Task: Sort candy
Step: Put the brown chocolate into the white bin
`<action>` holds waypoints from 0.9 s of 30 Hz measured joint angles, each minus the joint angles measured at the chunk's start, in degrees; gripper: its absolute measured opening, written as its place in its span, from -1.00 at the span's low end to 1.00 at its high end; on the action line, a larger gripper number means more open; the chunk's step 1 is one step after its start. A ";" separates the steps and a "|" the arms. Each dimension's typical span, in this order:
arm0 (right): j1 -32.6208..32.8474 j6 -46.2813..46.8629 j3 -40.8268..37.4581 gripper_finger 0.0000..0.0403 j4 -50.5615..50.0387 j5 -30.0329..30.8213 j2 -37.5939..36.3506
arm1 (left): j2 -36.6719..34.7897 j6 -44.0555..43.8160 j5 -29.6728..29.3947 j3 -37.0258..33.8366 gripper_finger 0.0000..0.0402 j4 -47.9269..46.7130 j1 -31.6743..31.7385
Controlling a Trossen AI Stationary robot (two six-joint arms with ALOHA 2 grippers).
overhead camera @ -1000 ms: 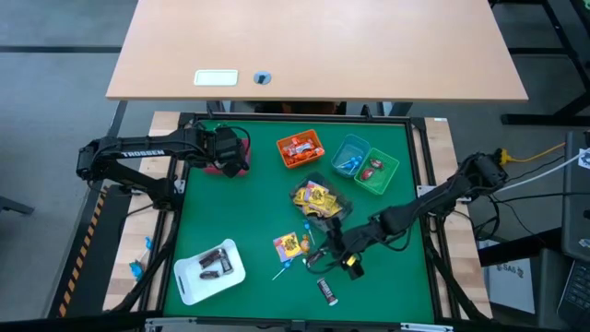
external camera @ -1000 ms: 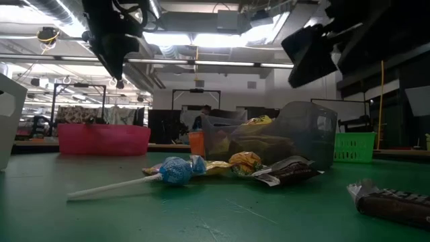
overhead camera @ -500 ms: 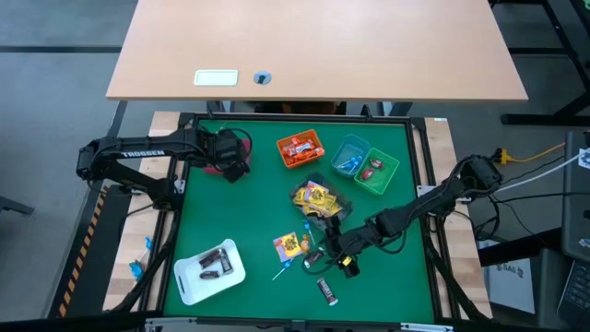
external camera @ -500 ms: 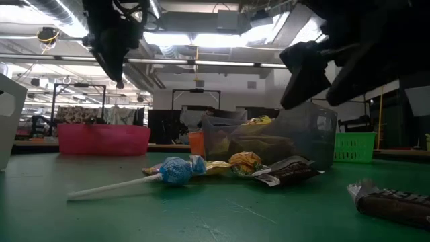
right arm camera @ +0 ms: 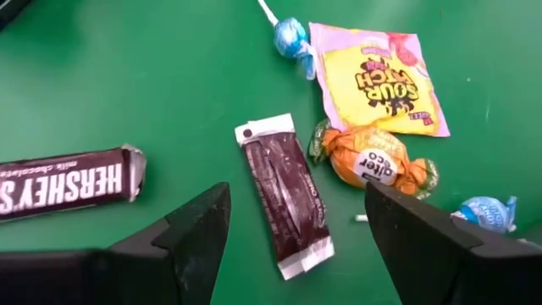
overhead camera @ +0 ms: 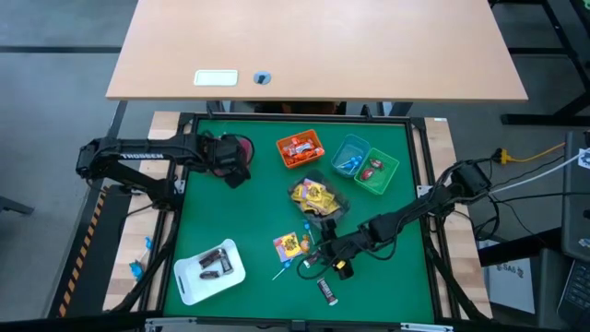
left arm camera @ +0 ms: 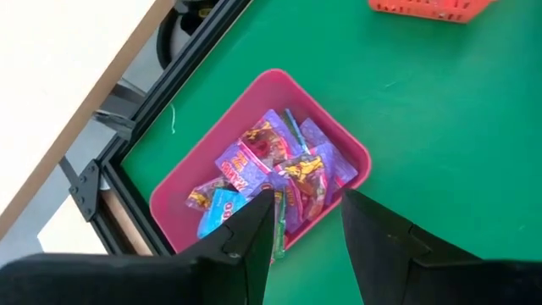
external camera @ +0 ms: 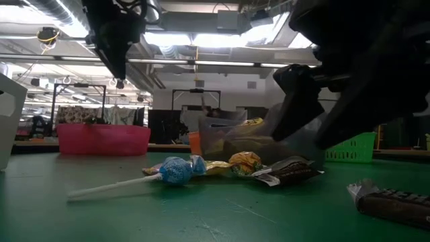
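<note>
Loose candy lies on the green mat: a dark brown packet, an orange sweet, a yellow packet, blue lollipops and a Hershey's bar. My right gripper hangs open just above the brown packet, one finger on either side, touching nothing; in the high view it shows low over the pile. My left gripper is open and empty above the near rim of the pink bin, which holds purple packets.
An orange bin, a blue bin and a green bin stand at the far side. A clear bin with yellow packets sits just beyond the loose pile. A white tray with brown bars lies near left.
My right gripper has moved toward the table's left and down, close over the loose candy, staying open. My left gripper has drawn a little toward the near edge, uncovering more of the pink bin. No candy has moved.
</note>
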 joint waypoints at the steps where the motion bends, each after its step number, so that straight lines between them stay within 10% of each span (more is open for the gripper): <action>1: -0.02 0.00 0.00 0.36 0.10 0.17 0.15 | 0.00 0.00 -0.01 0.00 -0.36 0.11 -0.28; 27: 1.88 1.29 14.38 0.36 -24.56 1.28 0.38 | 0.00 0.03 -0.03 0.00 -0.36 1.89 -4.66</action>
